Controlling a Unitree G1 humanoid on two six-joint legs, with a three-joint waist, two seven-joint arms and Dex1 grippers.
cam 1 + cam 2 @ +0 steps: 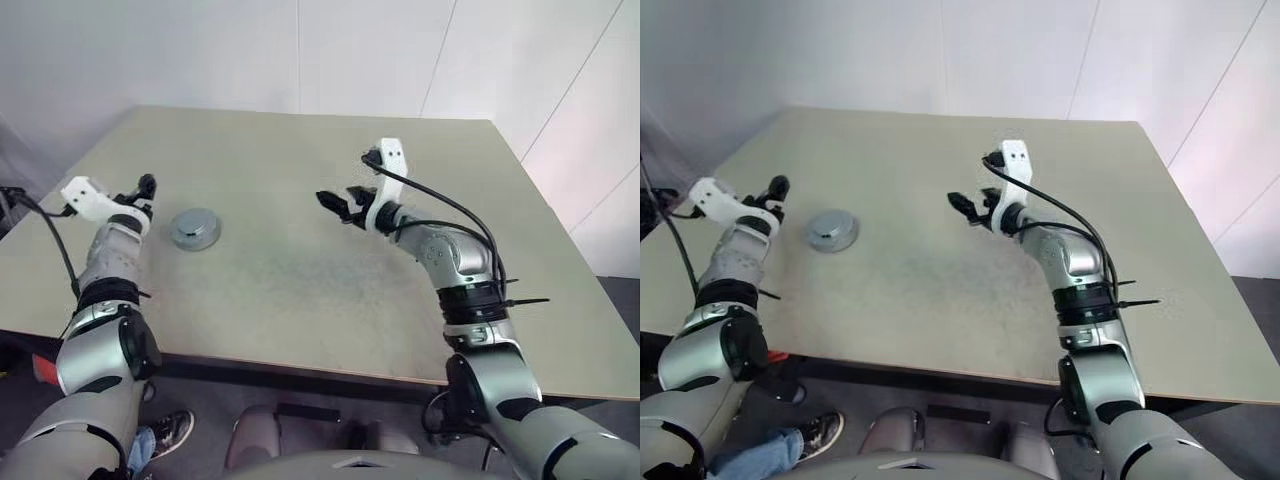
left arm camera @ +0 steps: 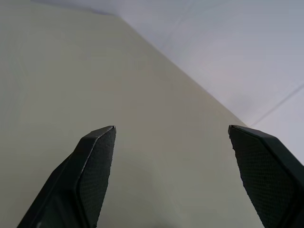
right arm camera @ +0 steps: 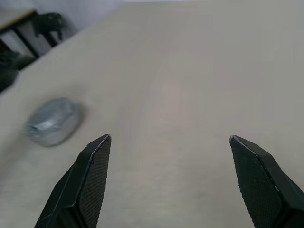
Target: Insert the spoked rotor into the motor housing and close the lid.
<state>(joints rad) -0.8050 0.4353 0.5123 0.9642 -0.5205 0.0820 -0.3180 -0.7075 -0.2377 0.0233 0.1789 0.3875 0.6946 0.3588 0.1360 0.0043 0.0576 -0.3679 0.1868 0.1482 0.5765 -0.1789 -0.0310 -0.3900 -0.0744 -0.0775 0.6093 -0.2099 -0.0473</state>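
table: wide pale beige rectangular tabletop (image 1: 300, 290), spreads under both my pincers
wall: plain white panelled wall (image 1: 300, 50) beyond the far edge of the table, ahead of both pincers
my right arm: silver and black arm with white wrist bracket and black cable, reaches over the middle of the table
my left arm: silver and black arm with white wrist bracket, near the table's left edge
lid: flat round grey metal disc (image 1: 194, 229), lies on the table as the top of a low round stack, so closed as far as I can tell; just to the right of my left pincer, well to the left of my right pincer; apart from both
motor housing: cannot make it out under the disc, only a low rounded grey shape (image 3: 51, 121) in the right wrist view, blurred
spoked rotor: cannot tell where it is
my right pincer: two black fingers (image 1: 338, 206), spread wide apart, nothing between them; points toward my left, to the grey disc's side; bare table under it
right fingertips: textured black pad (image 3: 95, 175), bare, touching nothing
my left pincer: two black fingers (image 1: 147, 187), spread wide apart, nothing held; points forward over the table, grey disc just beside it on its right
left fingertips: textured black pad (image 2: 97, 171), bare, only table and wall past it
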